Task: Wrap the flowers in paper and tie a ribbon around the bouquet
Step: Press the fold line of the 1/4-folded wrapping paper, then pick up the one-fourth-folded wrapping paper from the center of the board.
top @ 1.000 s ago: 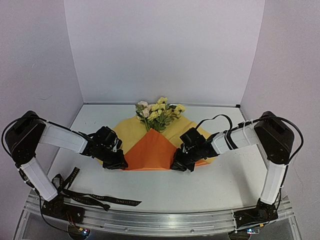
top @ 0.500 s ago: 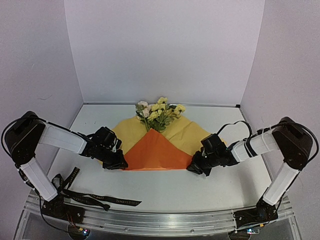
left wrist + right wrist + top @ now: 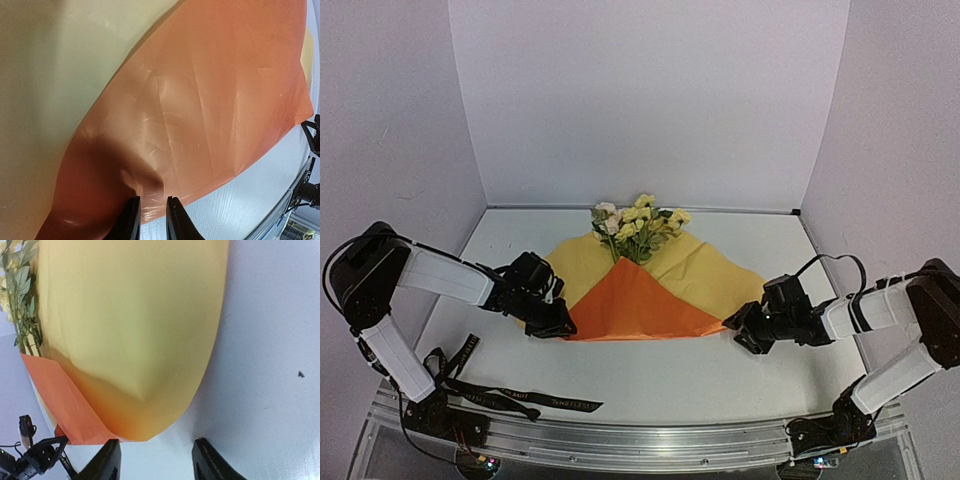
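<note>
Right claw (image 3: 157,462): jaws wide apart with nothing between them, resting low over the bare table (image 3: 270,340). The rounded lower tip of the paper (image 3: 135,340) lies just above the gap and is not gripped. A second ago this claw was closed at the lower right corner of the orange flap, near the centre of the overhead view. It has since travelled toward the right edge of that view and opened, and the base of the flap now reaches farther right. This reads as a release after drawing the fold outward: the sheet lies spread and flat, yellow side up on both flanks, so the wrap proper appears barely begun. Left claw (image 3: 150,222): fingers close together, slightly open over the lower left edge of the orange flap and not gripping it, in the same place as a second ago. The flowers (image 3: 635,222) sit at upper centre, blooms exposed beyond the sheet's far edge and stems running under the flap. The ribbon (image 3: 520,397) lies loose at lower left, near the left arm's base, well apart from the paper. Pose: both forearms reach inward at low height. The right arm is folded back on itself at the right edge of the frame. The left arm slopes down from its raised elbow at the left edge.
</note>
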`<state>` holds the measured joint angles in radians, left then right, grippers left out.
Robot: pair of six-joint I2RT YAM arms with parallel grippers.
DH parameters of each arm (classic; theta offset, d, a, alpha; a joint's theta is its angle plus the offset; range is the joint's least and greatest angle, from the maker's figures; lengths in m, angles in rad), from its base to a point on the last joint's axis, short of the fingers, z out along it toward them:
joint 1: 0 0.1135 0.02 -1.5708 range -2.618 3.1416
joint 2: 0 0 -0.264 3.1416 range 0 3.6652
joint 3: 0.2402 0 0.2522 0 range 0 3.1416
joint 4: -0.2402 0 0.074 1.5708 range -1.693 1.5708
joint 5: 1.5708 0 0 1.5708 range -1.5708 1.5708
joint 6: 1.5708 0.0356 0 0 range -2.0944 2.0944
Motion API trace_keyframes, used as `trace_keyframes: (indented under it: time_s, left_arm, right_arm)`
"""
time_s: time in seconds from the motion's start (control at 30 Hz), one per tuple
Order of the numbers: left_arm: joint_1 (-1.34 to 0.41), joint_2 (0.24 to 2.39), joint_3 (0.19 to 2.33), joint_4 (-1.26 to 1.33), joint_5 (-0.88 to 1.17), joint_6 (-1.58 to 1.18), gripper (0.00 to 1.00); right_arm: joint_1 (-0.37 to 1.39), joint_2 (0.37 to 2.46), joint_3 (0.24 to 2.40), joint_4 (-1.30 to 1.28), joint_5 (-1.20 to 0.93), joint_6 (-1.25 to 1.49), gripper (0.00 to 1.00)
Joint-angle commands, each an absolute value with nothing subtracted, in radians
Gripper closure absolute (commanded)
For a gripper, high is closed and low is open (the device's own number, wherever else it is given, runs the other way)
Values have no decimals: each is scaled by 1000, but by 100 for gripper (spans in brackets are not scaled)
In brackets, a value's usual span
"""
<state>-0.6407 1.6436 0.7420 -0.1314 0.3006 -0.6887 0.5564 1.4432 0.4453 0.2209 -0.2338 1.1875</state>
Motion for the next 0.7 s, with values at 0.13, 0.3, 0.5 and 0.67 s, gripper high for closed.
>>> trace_keyframes:
  time_s: [0.13,0.3,0.5,0.67]
  left_arm:
    - [-659,1661,877,-205,298,-634,79]
    - [-680,1683,962,-221,318,-621,79]
    - [-740,1788,1140,-235,355,-573,80]
    - [-772,1911,1259,-242,396,-548,81]
  right_arm:
    - [676,1419,428,178,-109,1133,35]
    - [693,1491,432,234,-59,1156,41]
    - [693,1585,429,340,-27,1165,44]
    - [694,1643,408,427,0,1177,53]
